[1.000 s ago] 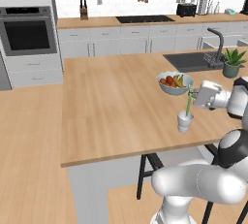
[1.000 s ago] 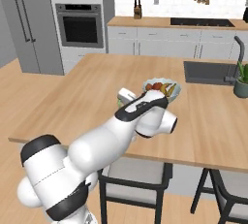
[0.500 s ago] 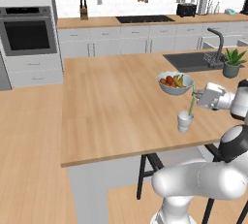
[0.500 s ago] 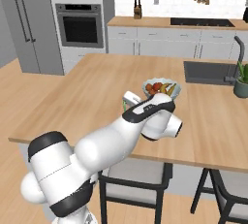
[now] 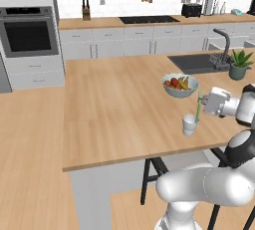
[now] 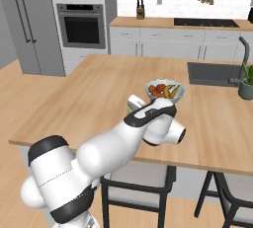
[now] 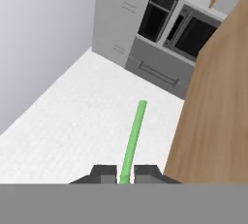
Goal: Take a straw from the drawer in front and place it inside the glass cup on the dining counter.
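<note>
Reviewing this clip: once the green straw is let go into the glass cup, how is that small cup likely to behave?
The glass cup looks small and light, so it may tip. The straw stands well above its rim, probably adding leverage. It sits near the dining counter edge, so a nudge from the end effector could slide it.

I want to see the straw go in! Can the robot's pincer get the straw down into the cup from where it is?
Probably yes. The pincer, shut on the green straw, sits right beside the glass cup, with the straw's lower end at the cup's rim. Nothing stands between them; the fruit bowl is behind.
</note>
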Robot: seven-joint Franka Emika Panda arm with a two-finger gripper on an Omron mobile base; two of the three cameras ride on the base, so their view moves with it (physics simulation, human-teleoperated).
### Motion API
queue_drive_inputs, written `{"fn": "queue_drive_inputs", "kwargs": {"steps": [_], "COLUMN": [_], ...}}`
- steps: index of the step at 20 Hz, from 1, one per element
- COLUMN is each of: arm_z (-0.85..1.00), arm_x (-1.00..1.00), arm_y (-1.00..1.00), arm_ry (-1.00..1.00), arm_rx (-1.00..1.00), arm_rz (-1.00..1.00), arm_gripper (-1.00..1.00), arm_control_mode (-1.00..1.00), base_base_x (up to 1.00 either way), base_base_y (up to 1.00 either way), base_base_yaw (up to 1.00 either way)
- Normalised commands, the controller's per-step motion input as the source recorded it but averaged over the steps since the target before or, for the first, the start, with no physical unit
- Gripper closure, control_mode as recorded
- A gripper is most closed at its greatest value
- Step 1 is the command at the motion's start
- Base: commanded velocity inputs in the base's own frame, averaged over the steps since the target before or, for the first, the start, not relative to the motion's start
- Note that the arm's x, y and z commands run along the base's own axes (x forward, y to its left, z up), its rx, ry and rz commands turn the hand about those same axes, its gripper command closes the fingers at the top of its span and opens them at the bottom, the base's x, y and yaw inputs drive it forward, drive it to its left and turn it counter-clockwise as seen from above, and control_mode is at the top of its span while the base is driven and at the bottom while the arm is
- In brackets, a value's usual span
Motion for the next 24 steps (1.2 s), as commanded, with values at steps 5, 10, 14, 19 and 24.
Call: {"fn": "queue_drive_inputs", "kwargs": {"steps": [5,10,14,19,24], "arm_z": [-0.21,-0.05,0.0,0.14,0.27], "arm_x": [0.24,0.22,0.11,0.0,-0.01], "arm_y": [0.0,0.02,0.0,-0.01,-0.1], "arm_ry": [0.03,0.0,0.0,0.0,-0.02], "arm_rx": [0.0,0.0,0.0,0.0,0.0], "arm_rz": [-0.05,-0.02,-0.01,-0.05,-0.07], "arm_gripper": [1.0,1.0,1.0,1.0,1.0], "arm_control_mode": [-1.0,-1.0,-1.0,-1.0,-1.0], "base_base_x": [0.0,0.0,0.0,0.0,0.0], "base_base_y": [0.0,0.0,0.0,0.0,0.0], "base_base_yaw": [0.0,0.0,0.0,0.0,0.0]}}
